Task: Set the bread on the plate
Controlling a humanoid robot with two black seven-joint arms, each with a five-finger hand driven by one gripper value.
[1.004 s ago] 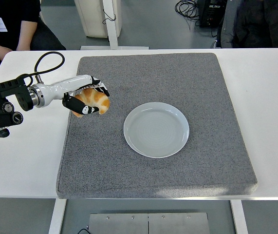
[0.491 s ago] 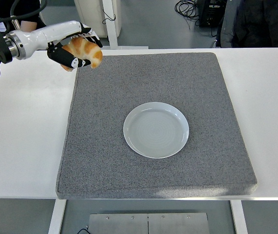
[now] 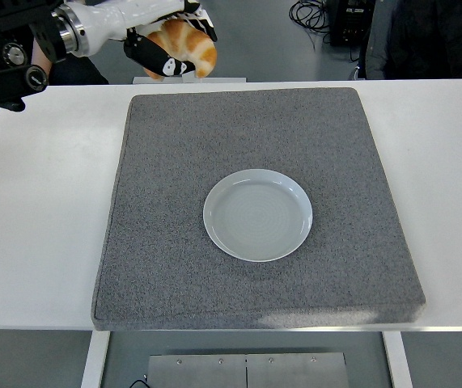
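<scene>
My left hand (image 3: 170, 44) comes in from the top left and is shut on the bread (image 3: 188, 46), a golden-brown roll. It holds the roll high in the air, over the far edge of the grey mat (image 3: 174, 267). The pale round plate (image 3: 258, 214) lies empty in the middle of the mat, well below and to the right of the hand. My right arm is out of view.
The grey mat covers most of the white table (image 3: 36, 242). A person in dark clothes sits at the top left (image 3: 73, 69), behind my arm. Another dark figure (image 3: 433, 36) and cables show at the top right.
My left hand has lifted the bread off the mat's left side, risen steeply and moved right, now above the mat's far edge.
</scene>
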